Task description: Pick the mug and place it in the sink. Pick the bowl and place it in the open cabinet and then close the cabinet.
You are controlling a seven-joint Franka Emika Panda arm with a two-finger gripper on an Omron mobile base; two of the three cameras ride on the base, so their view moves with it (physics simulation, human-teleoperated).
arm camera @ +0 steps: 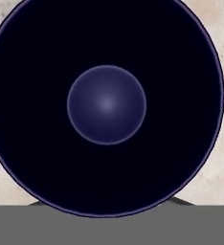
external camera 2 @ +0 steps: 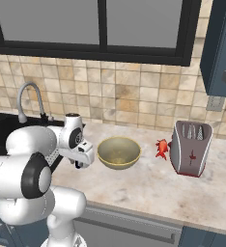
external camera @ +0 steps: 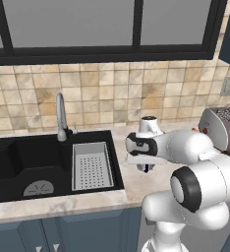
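The mug (arm camera: 106, 103) is dark navy, seen from straight above in the hand view, its round mouth spanning nearly the whole picture. It stands on the counter just right of the sink (external camera: 18, 162). My gripper (external camera: 145, 167) points down over it, and a sliver of dark mug (external camera: 145, 170) shows at the fingers. How far the jaws have closed on it is hidden. In the right base view the gripper (external camera 2: 79, 164) hangs left of the olive-tan bowl (external camera 2: 119, 152), which sits upright on the counter. The slate-blue cabinet (external camera 2: 221, 48) hangs at the upper right.
A silver faucet (external camera: 61, 115) stands behind the sink, and a grey perforated tray (external camera: 91, 165) lies in its right half. A small red object (external camera 2: 162, 148) and a toaster (external camera 2: 191, 147) sit right of the bowl. The tiled wall and window close off the back.
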